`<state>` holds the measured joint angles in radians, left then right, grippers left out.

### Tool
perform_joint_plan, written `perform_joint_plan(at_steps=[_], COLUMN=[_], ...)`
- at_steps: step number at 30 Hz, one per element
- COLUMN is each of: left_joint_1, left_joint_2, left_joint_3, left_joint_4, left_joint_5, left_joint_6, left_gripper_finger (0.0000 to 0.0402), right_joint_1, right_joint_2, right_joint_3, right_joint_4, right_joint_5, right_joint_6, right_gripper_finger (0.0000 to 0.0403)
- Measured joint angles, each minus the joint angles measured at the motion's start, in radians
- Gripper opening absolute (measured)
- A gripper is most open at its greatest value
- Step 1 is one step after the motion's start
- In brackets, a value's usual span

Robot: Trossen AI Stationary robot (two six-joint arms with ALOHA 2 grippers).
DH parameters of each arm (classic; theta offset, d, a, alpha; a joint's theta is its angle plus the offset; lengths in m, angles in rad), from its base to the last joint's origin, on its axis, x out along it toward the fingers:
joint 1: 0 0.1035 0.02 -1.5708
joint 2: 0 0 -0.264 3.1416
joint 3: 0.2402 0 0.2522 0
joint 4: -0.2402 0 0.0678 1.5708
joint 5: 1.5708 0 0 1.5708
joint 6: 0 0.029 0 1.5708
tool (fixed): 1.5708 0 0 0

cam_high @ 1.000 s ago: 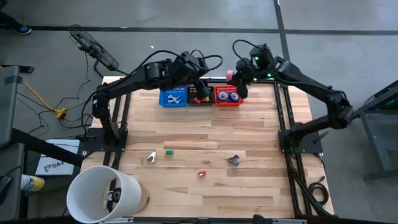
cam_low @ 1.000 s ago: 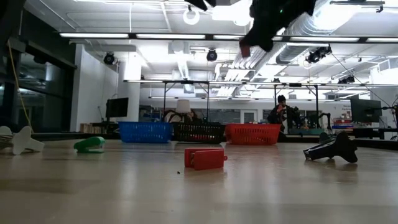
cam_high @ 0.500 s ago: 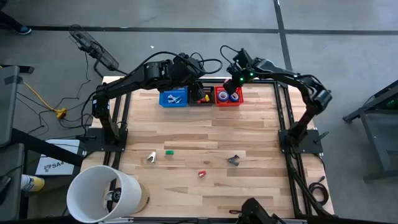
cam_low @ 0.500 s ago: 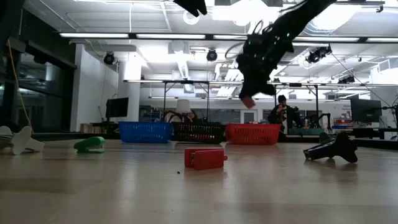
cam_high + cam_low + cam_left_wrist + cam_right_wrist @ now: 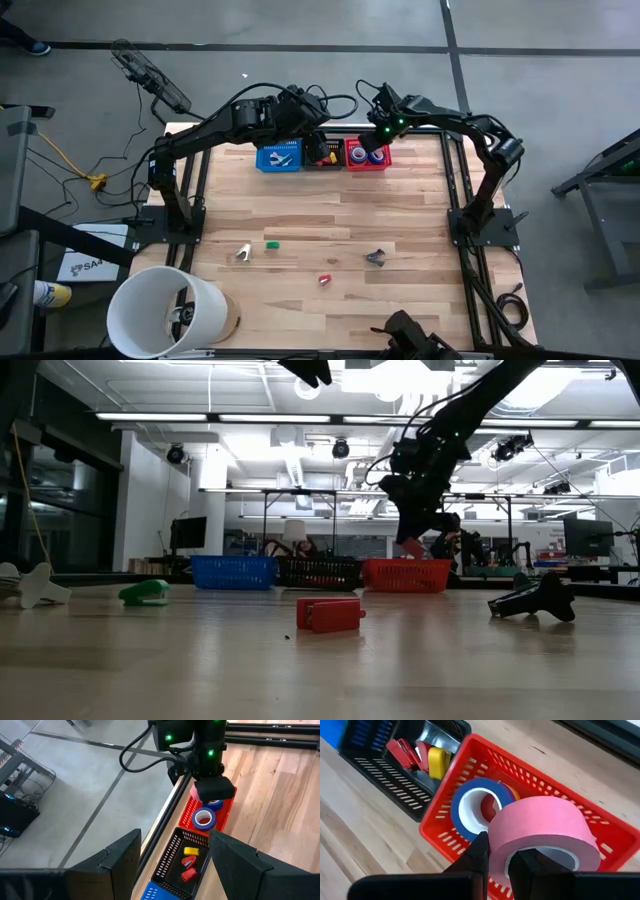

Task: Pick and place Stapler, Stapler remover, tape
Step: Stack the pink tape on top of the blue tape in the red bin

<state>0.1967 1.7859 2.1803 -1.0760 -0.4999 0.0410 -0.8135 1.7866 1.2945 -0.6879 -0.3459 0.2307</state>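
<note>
At the far edge of the pale wooden table [image 5: 330, 230] three small plastic baskets stand in a row, and both arms reach over them. Going from the left: the blue mesh basket [image 5: 279, 158] holds a pale staple remover. Above the next basket hangs the left gripper [image 5: 312, 132]; its wrist view shows its two dark fingers [image 5: 120, 857] spread wide apart with nothing between them. The black mesh basket [image 5: 184, 862] in the middle holds a yellow stapler [image 5: 190, 851] and two red staplers [image 5: 187, 868]. The red mesh basket [image 5: 530, 780] at the right end already holds a blue ring-shaped tape roll [image 5: 480, 805] and a second blue roll behind it, with a sliver of a yellow roll showing at its rim. Over this red basket the right gripper [image 5: 378, 140] is clamped on the wall of the pink ring-shaped tape roll [image 5: 542, 832], one finger inside the open centre and one outside, the roll hanging just above the basket's rim.

Nearer the front of the table, well apart from the baskets, lie from left to right a white staple remover [image 5: 243, 252], a green stapler [image 5: 271, 243], a red stapler [image 5: 328, 614] and a dark staple remover [image 5: 376, 258]. A big white cylinder [image 5: 165, 310] stands at the table's front left corner.
</note>
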Motion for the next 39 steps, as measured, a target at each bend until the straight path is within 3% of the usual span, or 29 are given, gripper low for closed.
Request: perform_joint_plan(at_steps=[21, 39], left_joint_1=[0.000, 0.000], left_joint_2=[0.000, 0.000], left_joint_3=[0.000, 0.000], left_joint_4=[-0.005, -0.006], left_joint_5=[0.004, 0.021], left_joint_6=[0.001, 0.003], left_gripper_finger=[0.0229, 0.0229], right_joint_1=[0.004, 0.004], right_joint_2=[0.000, 0.001], right_joint_3=[-0.001, -0.100], right_joint_4=[-0.063, 0.062], right_joint_5=[0.000, -0.002], right_joint_6=[0.083, 0.132], right_gripper_finger=[0.0039, 0.0043])
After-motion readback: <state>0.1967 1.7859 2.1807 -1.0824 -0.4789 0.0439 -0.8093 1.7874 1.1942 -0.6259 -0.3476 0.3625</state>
